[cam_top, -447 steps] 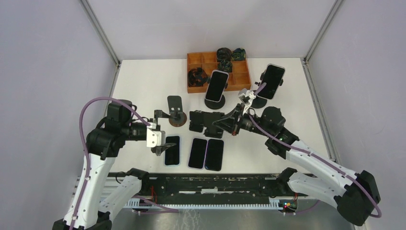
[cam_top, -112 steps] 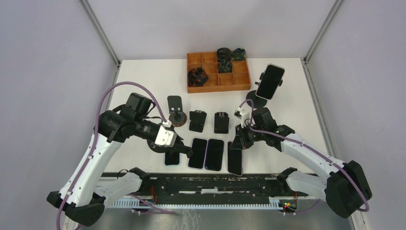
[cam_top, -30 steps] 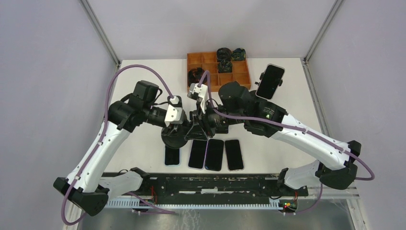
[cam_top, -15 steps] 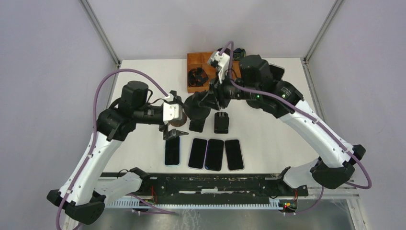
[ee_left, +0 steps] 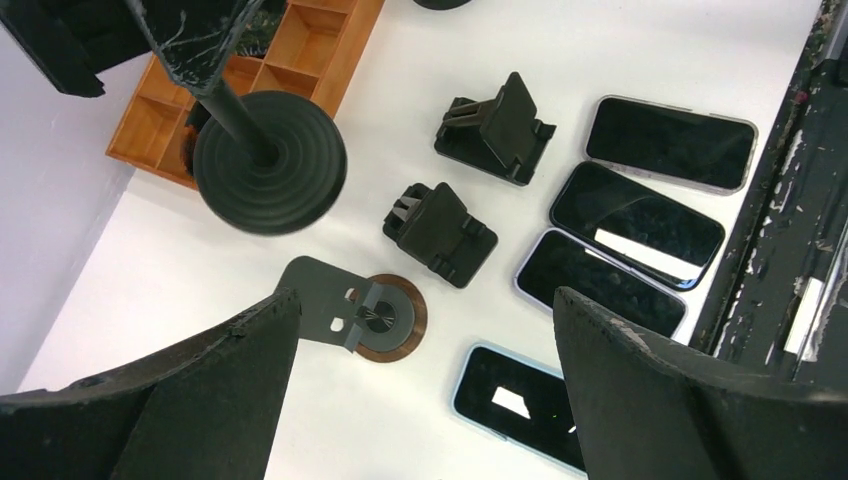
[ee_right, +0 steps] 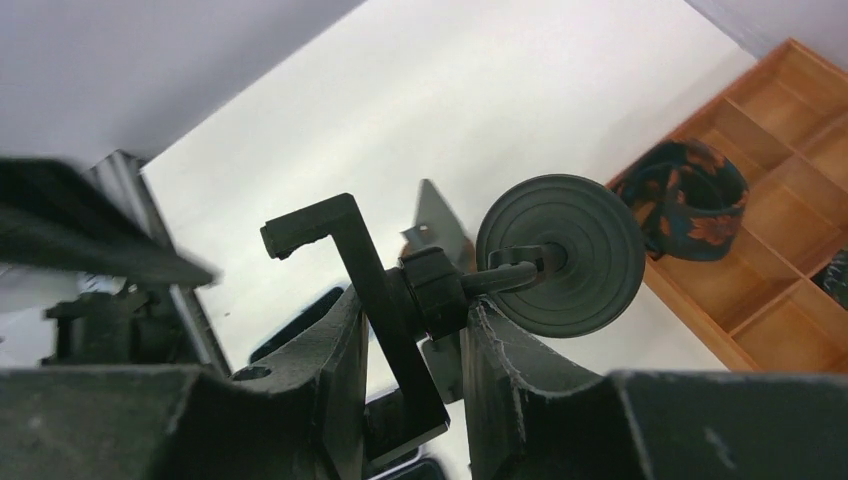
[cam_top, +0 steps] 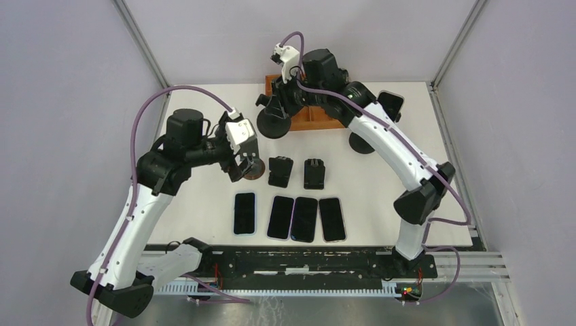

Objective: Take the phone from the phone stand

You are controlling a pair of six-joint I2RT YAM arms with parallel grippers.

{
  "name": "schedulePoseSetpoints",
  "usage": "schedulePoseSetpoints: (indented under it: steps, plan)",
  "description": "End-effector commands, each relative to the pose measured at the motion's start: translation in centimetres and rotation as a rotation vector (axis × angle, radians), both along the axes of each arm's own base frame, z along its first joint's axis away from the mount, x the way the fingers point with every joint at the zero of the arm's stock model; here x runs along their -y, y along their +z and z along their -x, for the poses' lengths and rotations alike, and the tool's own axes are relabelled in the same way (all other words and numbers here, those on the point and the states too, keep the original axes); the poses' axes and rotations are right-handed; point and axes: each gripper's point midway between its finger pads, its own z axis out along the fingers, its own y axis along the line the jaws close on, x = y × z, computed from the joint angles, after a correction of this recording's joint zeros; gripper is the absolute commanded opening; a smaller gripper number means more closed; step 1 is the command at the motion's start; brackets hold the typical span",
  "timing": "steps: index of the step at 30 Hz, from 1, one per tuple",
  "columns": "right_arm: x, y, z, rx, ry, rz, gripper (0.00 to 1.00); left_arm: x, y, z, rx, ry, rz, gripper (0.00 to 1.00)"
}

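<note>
One phone [cam_top: 390,104] still sits on a black stand [cam_top: 360,144] at the back right, partly hidden by my right arm. My right gripper [cam_top: 288,97] is raised near the orange tray and shut on an empty black stand with a round base [cam_top: 274,124]. In the right wrist view my right gripper [ee_right: 415,320] clamps that stand's neck [ee_right: 430,295] between both fingers, and its base [ee_right: 560,255] hangs free. My left gripper [cam_top: 238,163] is open and empty above the table. It also shows wide open in the left wrist view [ee_left: 422,300].
Several phones lie flat in a row at the front [cam_top: 244,212], [cam_top: 304,219], [cam_top: 331,219]. Two small folding stands [cam_top: 279,171], [cam_top: 313,174] and a brown-ringed flat stand [cam_top: 253,170] sit mid-table. The orange compartment tray [cam_top: 326,115] holds dark coiled items at the back.
My right arm has lifted the round-based stand from mid-table up and back toward the orange tray. My left gripper has drawn back and stays open.
</note>
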Motion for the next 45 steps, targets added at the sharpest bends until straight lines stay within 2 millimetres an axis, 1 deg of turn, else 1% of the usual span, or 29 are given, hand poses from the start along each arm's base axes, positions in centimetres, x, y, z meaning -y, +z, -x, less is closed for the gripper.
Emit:
schedulePoseSetpoints:
  steps: [1,2,5,10,12,18,27,32,33,34,35,37,38,39,41,43,45]
  plan:
    - [-0.2,3.0,-4.9,0.116,-0.055,-0.097,0.0,0.0,0.3,0.0,-0.027,0.051,0.06,1.0]
    - [-0.6,2.5,-5.5,0.105,-0.048,-0.106,0.0,0.0,0.2,0.1,-0.029,0.045,0.059,1.0]
    - [-1.2,0.1,-6.9,0.061,-0.046,-0.107,0.0,-0.1,-0.4,0.5,-0.023,0.03,0.048,1.0]
    - [-1.8,-4.4,-7.2,-0.032,-0.024,-0.071,0.0,-0.5,-0.6,0.9,0.008,0.016,0.028,1.0]
    - [-2.2,-5.2,-7.3,-0.052,-0.011,-0.073,0.0,-0.4,-0.8,1.0,0.005,0.008,0.026,1.0]
    - [-3.5,-6.8,-7.9,-0.09,0.004,-0.095,0.0,0.0,-1.5,1.1,-0.02,-0.013,0.029,1.0]
    - [-4.8,-12.0,-8.8,-0.183,0.006,-0.086,0.0,0.4,-1.4,1.2,-0.032,-0.033,0.042,1.0]
    - [-4.8,-13.5,-9.4,-0.176,-0.005,-0.059,0.0,0.5,-1.4,1.3,-0.03,-0.045,0.04,1.0]
    - [-4.6,-13.7,-9.7,-0.165,-0.017,-0.048,0.03,0.5,-1.5,1.3,-0.027,-0.047,0.039,1.0]
    - [-4.5,-13.8,-10.0,-0.158,-0.028,-0.04,0.1,0.5,-1.5,1.3,-0.028,-0.046,0.038,1.0]
    - [-4.4,-14.0,-10.2,-0.148,-0.036,-0.032,0.18,0.4,-1.5,1.4,-0.029,-0.046,0.039,1.0]
    - [-4.1,-13.9,-10.6,-0.135,-0.061,-0.019,0.41,0.4,-1.6,1.4,-0.033,-0.043,0.039,1.0]
    - [-3.9,-13.5,-10.8,-0.119,-0.072,-0.015,0.51,0.4,-1.6,1.4,-0.032,-0.043,0.039,1.0]
    - [-3.7,-12.8,-11.0,-0.101,-0.085,-0.018,0.63,0.4,-1.6,1.4,-0.03,-0.041,0.037,1.0]
    - [-3.2,-11.1,-11.3,-0.055,-0.108,-0.026,0.83,0.3,-1.4,1.5,-0.022,-0.044,0.039,1.0]
    - [-2.6,-8.8,-11.5,-0.019,-0.134,-0.049,0.97,0.4,-1.0,1.6,-0.01,-0.051,0.041,1.0]
    - [-1.7,-6.4,-11.5,0.004,-0.165,-0.082,0.98,0.4,-0.8,1.5,-0.011,-0.048,0.045,1.0]
